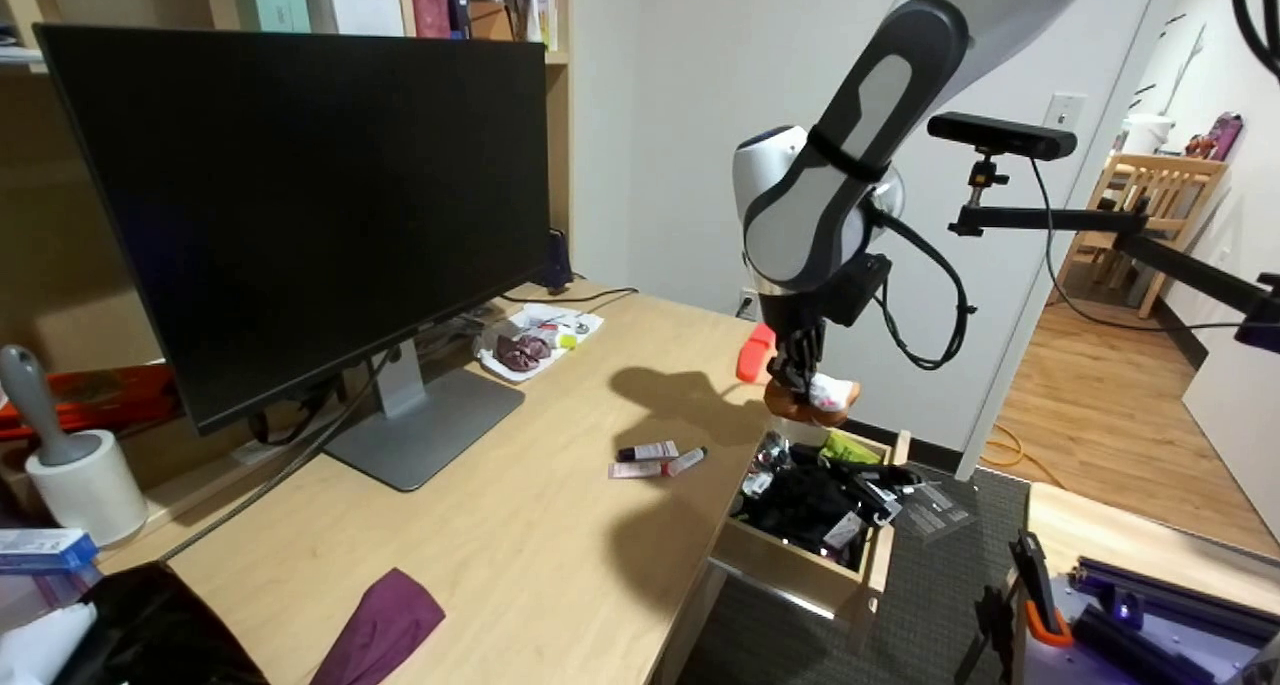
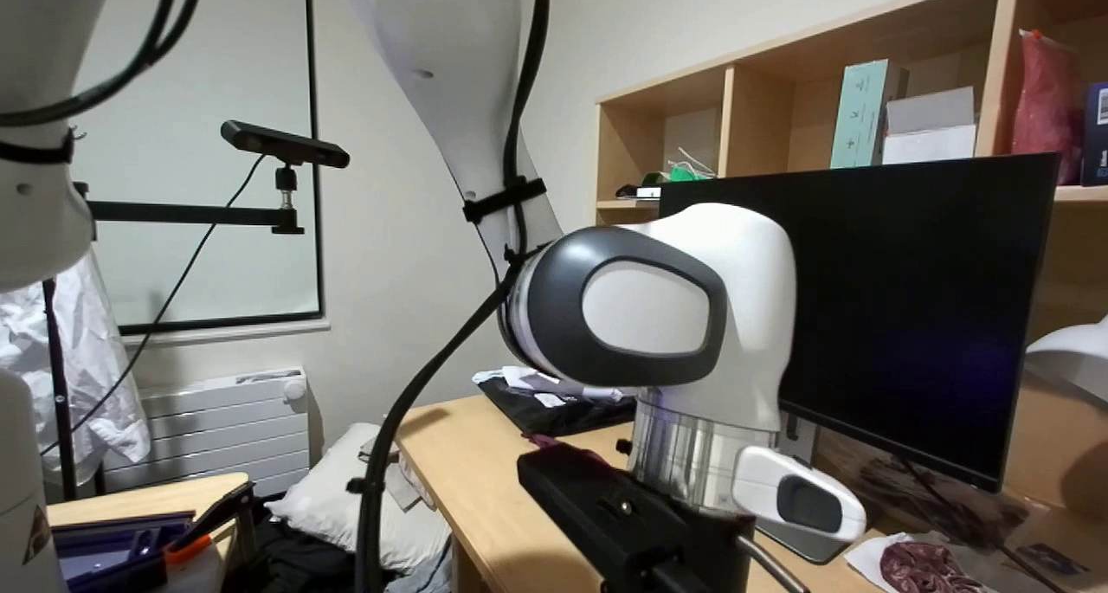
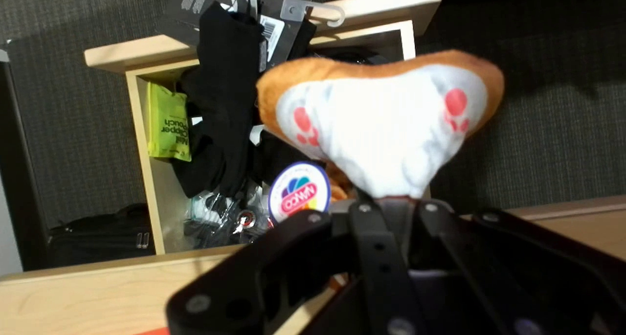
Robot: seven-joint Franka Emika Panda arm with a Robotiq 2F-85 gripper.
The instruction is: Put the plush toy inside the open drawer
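Beyond the fingers (image 1: 797, 357) we see a pale wall (image 1: 680, 165), and below them dark carpet (image 3: 547, 144). Just beside them is a partly shadowed desk (image 1: 540, 475); well apart from them we find shelves (image 2: 801, 134) and a radiator (image 2: 234, 433).

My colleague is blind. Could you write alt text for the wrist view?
A black gripper holds a brown-and-white plush toy above an open wooden drawer, hiding part of it. Inside lie black items and a yellow-green pouch.
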